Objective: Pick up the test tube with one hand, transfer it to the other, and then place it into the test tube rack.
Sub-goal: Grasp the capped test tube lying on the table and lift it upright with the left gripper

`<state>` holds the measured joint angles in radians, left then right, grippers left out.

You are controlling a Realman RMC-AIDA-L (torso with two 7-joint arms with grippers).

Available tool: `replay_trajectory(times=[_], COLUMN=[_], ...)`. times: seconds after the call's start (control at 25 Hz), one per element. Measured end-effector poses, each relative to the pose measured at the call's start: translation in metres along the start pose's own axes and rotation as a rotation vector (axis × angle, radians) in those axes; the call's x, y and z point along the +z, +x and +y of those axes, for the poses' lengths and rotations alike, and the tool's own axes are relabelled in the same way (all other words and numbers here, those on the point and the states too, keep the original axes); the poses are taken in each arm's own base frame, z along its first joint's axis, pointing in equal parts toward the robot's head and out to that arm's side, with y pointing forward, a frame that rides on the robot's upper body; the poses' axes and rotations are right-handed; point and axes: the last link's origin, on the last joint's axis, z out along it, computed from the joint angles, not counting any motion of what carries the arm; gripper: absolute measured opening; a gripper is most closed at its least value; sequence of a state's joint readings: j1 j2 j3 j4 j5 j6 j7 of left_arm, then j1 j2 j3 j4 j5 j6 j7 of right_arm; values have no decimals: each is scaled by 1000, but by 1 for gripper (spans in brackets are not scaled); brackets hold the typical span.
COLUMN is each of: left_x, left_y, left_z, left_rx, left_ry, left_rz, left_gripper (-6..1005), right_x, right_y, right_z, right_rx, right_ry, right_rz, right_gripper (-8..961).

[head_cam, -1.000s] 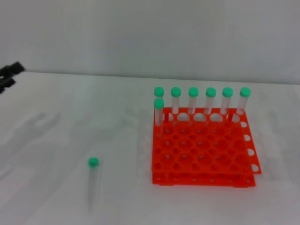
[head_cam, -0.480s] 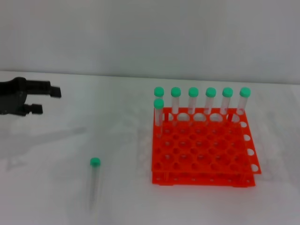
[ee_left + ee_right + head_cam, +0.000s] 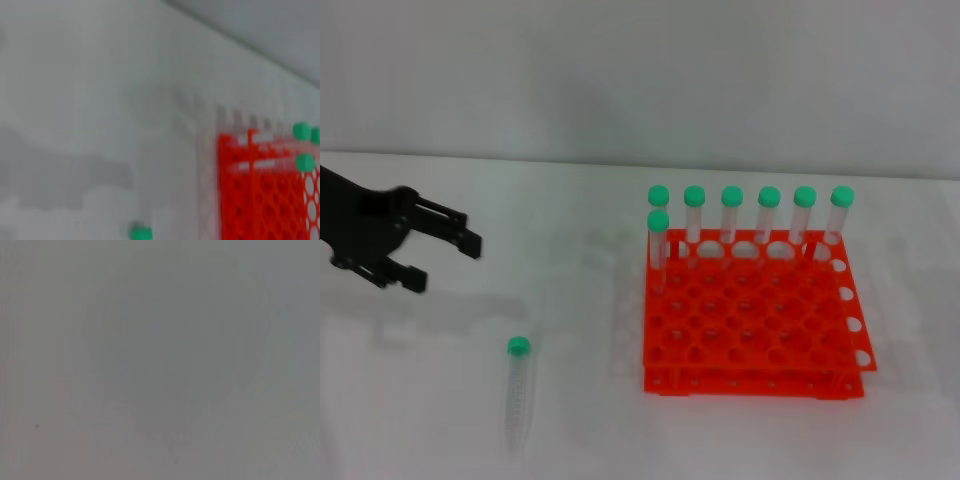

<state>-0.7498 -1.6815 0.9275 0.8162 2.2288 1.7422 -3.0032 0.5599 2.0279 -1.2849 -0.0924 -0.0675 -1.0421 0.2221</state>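
A clear test tube [image 3: 518, 390] with a green cap lies flat on the white table, cap pointing away from me. Only its cap [image 3: 141, 233] shows in the left wrist view. My left gripper [image 3: 445, 262] hovers open to the tube's upper left, apart from it, with nothing between its black fingers. The orange-red test tube rack [image 3: 750, 335] stands to the right and also shows in the left wrist view [image 3: 260, 195]. Several green-capped tubes [image 3: 732, 215] stand upright along its far row, and one more at the far left corner. My right gripper is out of view.
The white table [image 3: 570, 300] ends at a grey wall behind the rack. Bare table lies between the lying tube and the rack. The right wrist view holds only a plain grey surface.
My left gripper has come in from the left edge, moving right and nearer to the lying tube, fingers still apart. The tube and rack have not moved.
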Motion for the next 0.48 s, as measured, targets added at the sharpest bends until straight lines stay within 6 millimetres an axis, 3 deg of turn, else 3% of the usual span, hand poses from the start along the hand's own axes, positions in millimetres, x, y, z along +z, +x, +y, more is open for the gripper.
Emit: replay_trajectory(times=[0.48], left_x=[39], left_y=[-5], left_z=[13], left_rx=[-21], left_ry=[101], left_rz=[-182], left_gripper=[852], right_x=[5], right_y=[-3], right_z=[4], right_rx=[-3], right_ry=[-16], right_rz=[-10], right_gripper=[871])
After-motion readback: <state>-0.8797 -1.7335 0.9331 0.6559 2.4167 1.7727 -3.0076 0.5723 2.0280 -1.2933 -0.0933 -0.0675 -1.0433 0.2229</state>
